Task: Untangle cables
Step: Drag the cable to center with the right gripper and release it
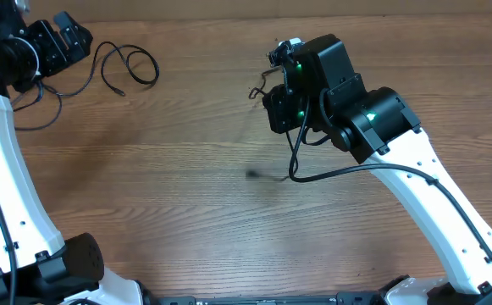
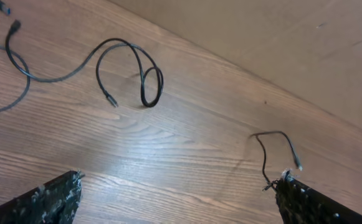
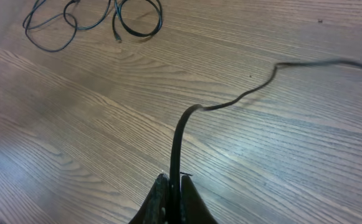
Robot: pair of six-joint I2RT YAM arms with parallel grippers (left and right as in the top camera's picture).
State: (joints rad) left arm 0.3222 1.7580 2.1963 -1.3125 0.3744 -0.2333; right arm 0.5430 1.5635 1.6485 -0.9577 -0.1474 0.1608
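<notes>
Cables are light, limp and thin, and probably slip, so grip near a plug (image 2: 111, 101). Right pincer (image 3: 173, 186) is clenched on one cable (image 3: 230, 102) above the worktop (image 1: 186, 212). Left pincer (image 2: 177, 180) is released near the looped cable (image 2: 144, 74).

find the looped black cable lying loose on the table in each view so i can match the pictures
overhead: the looped black cable lies in the upper left, near the top edge.
left wrist: it lies upper left of centre, flat on the wood.
right wrist: it lies at the top edge, left of centre, partly cut off.
shared landmark: the wood-grain table under it in all three views.
</notes>
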